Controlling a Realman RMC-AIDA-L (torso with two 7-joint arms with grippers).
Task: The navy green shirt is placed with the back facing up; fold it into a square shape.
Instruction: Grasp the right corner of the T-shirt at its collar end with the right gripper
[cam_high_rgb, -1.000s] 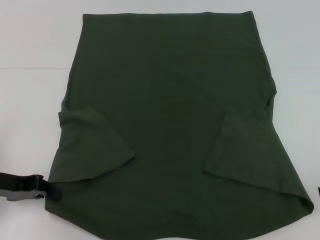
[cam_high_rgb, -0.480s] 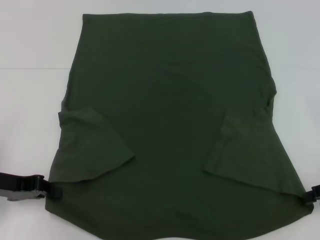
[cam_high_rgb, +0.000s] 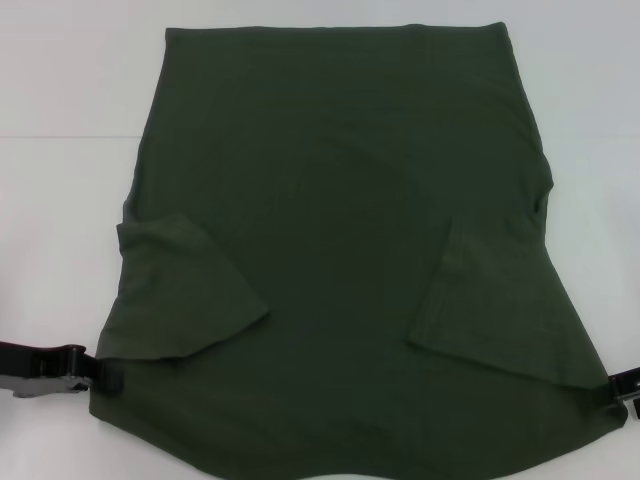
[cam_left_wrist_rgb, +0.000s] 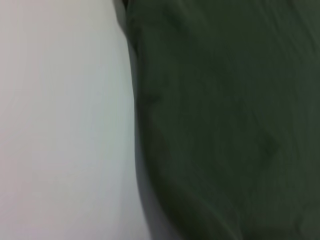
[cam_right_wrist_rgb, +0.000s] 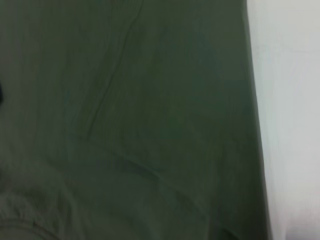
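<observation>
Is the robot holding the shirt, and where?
Cannot be told for sure. The left claw meets the navy green shirt at its near left corner, the right claw at its near right corner.

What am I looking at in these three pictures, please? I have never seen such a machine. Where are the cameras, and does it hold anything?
This is a robot with two arms. The wide picture comes from a camera on its head, looking down at a white table. On it lies a dark green shirt, spread flat with both sleeves folded inward. The other two pictures come from cameras on the wrists, very close to the cloth: each shows only shirt beside bare table.

The black part at the shirt's near left corner is the left gripper. The right gripper just shows at the near right corner. Both are at the shirt's edge, but whether they already hold it cannot be seen.
</observation>
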